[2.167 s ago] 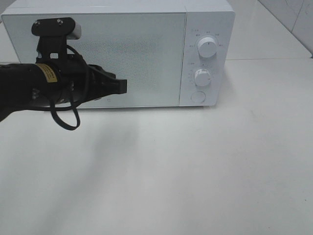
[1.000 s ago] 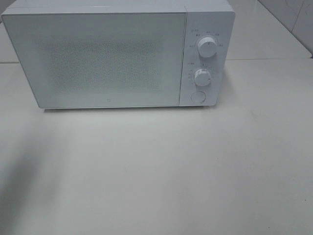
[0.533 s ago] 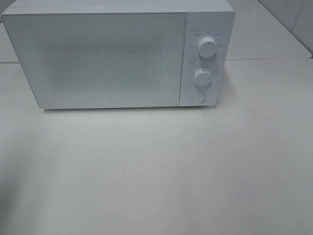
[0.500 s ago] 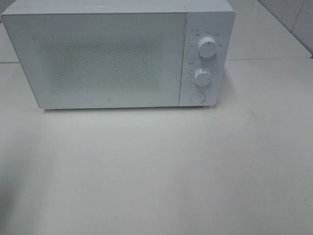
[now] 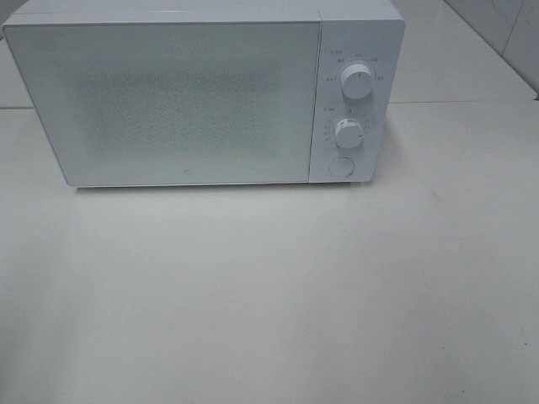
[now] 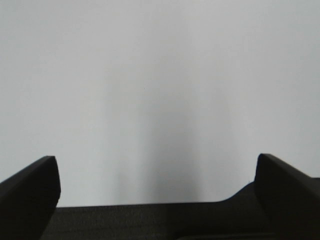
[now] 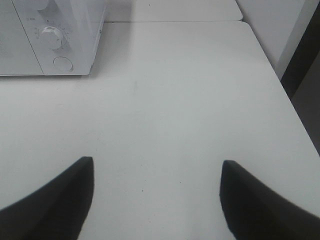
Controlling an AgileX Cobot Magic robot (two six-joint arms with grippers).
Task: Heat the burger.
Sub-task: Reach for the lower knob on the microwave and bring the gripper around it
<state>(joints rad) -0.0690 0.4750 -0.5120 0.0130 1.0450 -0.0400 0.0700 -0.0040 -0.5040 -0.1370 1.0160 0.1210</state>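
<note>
The burger is not in view in any frame. A white microwave (image 5: pixel 202 93) stands at the back of the white table (image 5: pixel 278 286) with its door shut; its corner also shows in the right wrist view (image 7: pixel 50 35). Neither arm shows in the exterior high view. My left gripper (image 6: pixel 157 192) is open and empty over a plain white surface. My right gripper (image 7: pixel 157 195) is open and empty above the table, to the right of the microwave.
The microwave has two white knobs (image 5: pixel 357 82) (image 5: pixel 348 132) and a round button (image 5: pixel 340 167) on its right panel. The table's right edge (image 7: pixel 280 95) drops off near a white wall and a dark gap.
The left arm, in front of the microwave door 2.2 s ago, has gone out of the exterior high view. Its shadow at the lower left has faded.
</note>
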